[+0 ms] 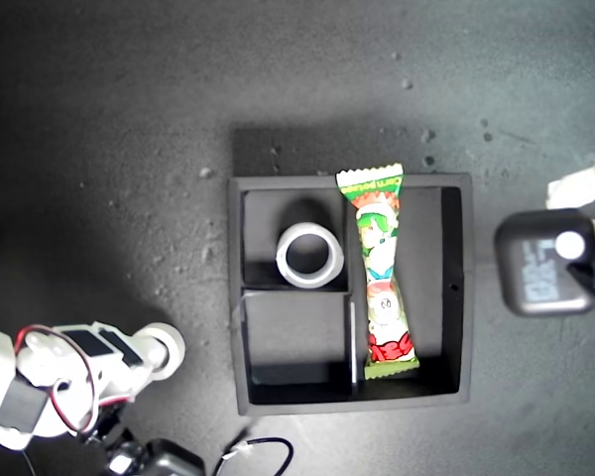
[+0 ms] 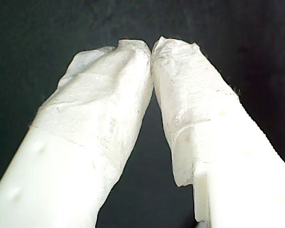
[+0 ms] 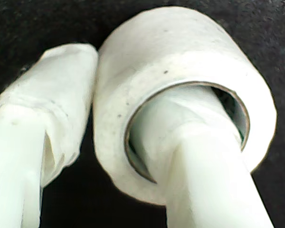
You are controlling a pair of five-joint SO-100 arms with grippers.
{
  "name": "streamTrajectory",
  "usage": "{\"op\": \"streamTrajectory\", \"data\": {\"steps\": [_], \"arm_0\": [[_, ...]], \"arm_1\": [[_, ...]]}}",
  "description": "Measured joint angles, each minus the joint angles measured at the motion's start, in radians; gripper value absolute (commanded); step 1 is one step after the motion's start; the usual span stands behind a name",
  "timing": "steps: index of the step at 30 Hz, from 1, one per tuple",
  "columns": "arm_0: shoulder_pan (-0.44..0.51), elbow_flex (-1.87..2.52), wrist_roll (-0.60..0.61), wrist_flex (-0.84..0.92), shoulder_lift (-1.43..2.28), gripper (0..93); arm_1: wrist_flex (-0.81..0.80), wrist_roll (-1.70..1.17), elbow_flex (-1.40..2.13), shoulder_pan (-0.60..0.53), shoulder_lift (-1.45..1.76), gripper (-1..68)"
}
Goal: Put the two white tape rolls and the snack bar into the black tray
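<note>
The black tray [image 1: 236, 297] sits mid-table in the exterior view. One white tape roll [image 1: 310, 255] lies flat in its far small compartment. The snack bar [image 1: 380, 273] lies along the long compartment, its green end resting over the far rim. The near small compartment holds nothing. The second white tape roll [image 3: 180, 52] is off the tray at the exterior view's lower left [image 1: 169, 345]. My second gripper [image 3: 118, 80] is shut on its wall, one finger through the hole and one outside. My first gripper [image 2: 152, 47] is shut on nothing, over dark mat.
An arm with a black boxy part [image 1: 542, 263] stands at the exterior view's right edge, beside the tray. A black cable [image 1: 263, 451] loops near the tray's near corner. Pale specks [image 1: 407, 84] dot the dark mat behind the tray.
</note>
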Motion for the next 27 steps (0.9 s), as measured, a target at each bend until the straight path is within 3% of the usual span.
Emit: {"op": "streamTrajectory", "data": {"steps": [7,18,27], "arm_0": [[-0.072,-0.133,0.043,0.219,0.017,0.0],[-0.222,-0.652,0.307,0.583,-0.017,0.0],[-0.227,-1.266,0.408,0.825,-0.414,0.0]], "arm_1": [[-0.212,0.04,0.472,-0.023,0.333,-0.6],[-0.54,0.063,1.189,-0.025,0.753,-0.6],[-0.661,0.077,1.413,-0.031,0.842,-0.6]]}}
